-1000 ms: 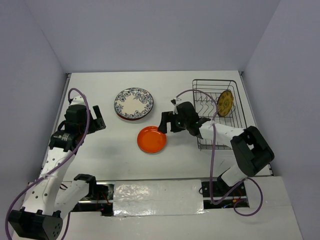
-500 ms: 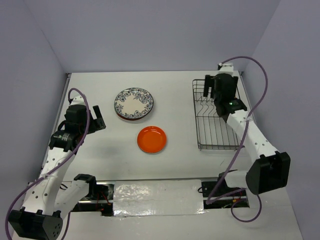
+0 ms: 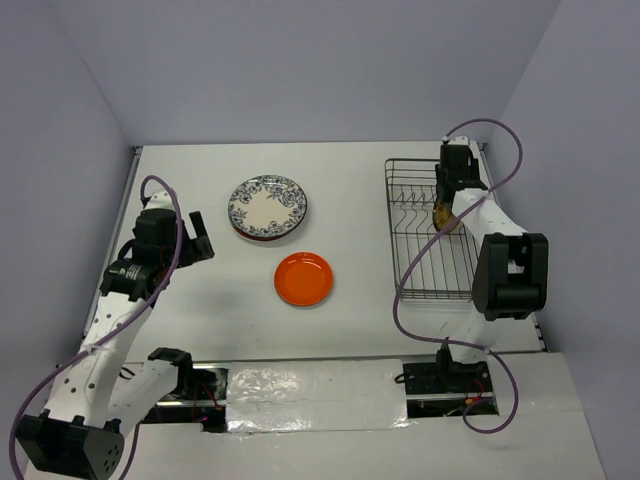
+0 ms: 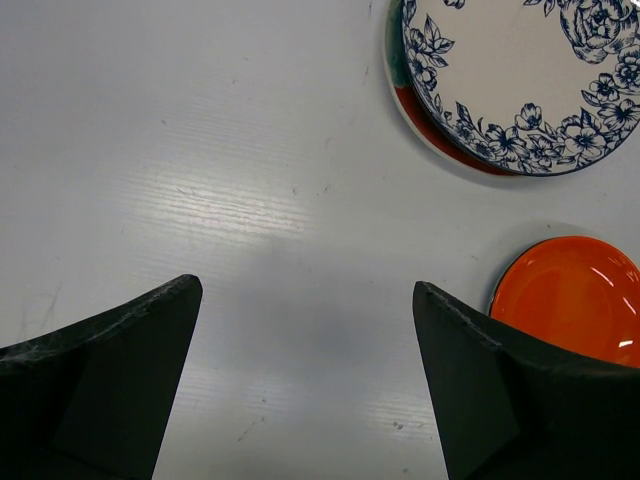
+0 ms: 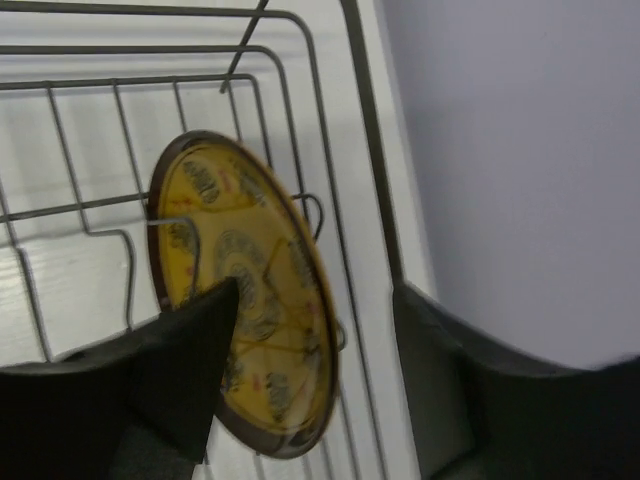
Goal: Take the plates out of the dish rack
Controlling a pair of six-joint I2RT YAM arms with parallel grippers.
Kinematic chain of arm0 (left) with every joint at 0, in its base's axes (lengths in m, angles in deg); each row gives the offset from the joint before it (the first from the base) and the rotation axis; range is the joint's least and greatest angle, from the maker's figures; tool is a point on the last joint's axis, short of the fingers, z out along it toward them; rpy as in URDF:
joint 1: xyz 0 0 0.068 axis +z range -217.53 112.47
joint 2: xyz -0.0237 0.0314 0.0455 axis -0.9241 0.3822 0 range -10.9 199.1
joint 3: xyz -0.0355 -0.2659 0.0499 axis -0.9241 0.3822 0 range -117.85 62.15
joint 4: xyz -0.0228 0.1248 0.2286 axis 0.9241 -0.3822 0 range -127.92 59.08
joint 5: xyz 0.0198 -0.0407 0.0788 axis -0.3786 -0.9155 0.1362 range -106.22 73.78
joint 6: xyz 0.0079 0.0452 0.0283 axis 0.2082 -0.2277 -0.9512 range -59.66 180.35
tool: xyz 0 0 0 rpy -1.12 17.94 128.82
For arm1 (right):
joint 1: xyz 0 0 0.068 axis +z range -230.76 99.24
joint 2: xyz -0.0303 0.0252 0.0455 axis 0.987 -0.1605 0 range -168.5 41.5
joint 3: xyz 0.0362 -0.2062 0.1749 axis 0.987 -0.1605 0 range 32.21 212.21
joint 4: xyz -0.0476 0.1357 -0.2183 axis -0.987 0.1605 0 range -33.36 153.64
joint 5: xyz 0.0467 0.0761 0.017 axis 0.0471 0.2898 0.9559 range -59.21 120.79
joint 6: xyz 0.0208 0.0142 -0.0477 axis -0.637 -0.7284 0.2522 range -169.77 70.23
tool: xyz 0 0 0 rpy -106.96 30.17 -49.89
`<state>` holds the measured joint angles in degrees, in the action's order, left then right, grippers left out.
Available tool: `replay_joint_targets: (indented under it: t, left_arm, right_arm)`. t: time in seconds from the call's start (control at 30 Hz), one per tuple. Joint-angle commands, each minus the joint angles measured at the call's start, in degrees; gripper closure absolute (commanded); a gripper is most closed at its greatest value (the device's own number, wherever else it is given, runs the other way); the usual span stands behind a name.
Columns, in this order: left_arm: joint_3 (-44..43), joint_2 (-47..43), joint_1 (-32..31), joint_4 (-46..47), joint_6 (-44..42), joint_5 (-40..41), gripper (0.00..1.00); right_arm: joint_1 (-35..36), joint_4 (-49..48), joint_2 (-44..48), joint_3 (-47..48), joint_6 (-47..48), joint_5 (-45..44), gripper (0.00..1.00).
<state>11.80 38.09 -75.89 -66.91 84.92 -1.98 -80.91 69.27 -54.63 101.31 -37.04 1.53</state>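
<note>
The right gripper (image 5: pixel 315 290) reaches into the far right corner of the dish rack (image 3: pixel 430 270), its two fingers set either side of the yellow patterned plate (image 5: pixel 250 250) – the only plate in the rack. That plate stands on edge, leaning against the wires near the rack's right wall. The jaws are apart: one finger overlaps the plate's lower face, and a gap shows between the rim and the other finger, so the plate is straddled, not clamped. The other plates lie flat on the white table (image 3: pixel 200 180), left of the rack and well apart from it. The white plate with the blue floral rim (image 3: pixel 267 205) sits on top of a stack, with a red-and-teal edge (image 4: pixel 405 100) peeking out beneath it, and a plain orange plate (image 3: pixel 303 278) lies just nearer the arms. The left gripper (image 4: pixel 305 290) hangs over bare table to the left of the stack – jaws spread wide, holding nothing.
</note>
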Motion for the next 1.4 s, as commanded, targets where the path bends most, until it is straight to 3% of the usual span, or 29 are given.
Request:
replay_joint_targets:
  t: [0.0,0.07,0.3,0.4,0.47,0.67,1.17,1.37]
  left_arm:
    - [-1.60,0.14,-0.25,1.18,0.03,-0.79,0.00]
    - [-1.60,0.31,-0.25,1.01,0.03,-0.79,0.01]
    - [-1.60,0.58,-0.25,1.01,0.03,-0.62,0.00]
    - [-1.51,0.40,-0.25,1.01,0.03,-0.62,0.01]
    - [-1.51,0.58,-0.34,1.01,0.03,-0.62,0.00]
    - [-1.60,0.84,-0.34,0.92,0.03,-0.70,0.01]
    - [-1.68,1.54,-0.34,0.92,0.03,-0.70,0.00]
    - [-1.60,1.46,-0.43,1.01,0.03,-0.62,0.01]
  right_arm:
    - [-1.44,-1.90,-0.71,4.29,2.56,1.38,0.43]
    - [-1.61,-2.16,-1.07,3.85,3.00,1.83,0.59]
    - [-1.44,-2.34,-1.33,2.62,3.26,3.41,0.74]
    - [-1.44,-1.64,-1.60,2.97,3.44,3.94,0.86]
    - [-1.35,-1.29,-1.77,3.14,3.53,3.68,1.00]
    - [-1.09,-4.09,0.24,1.04,4.76,3.94,1.00]
    - [-0.83,-10.95,4.99,-5.12,9.95,16.59,1.00]
    - [-0.74,-9.64,5.08,-3.71,9.24,10.72,1.00]
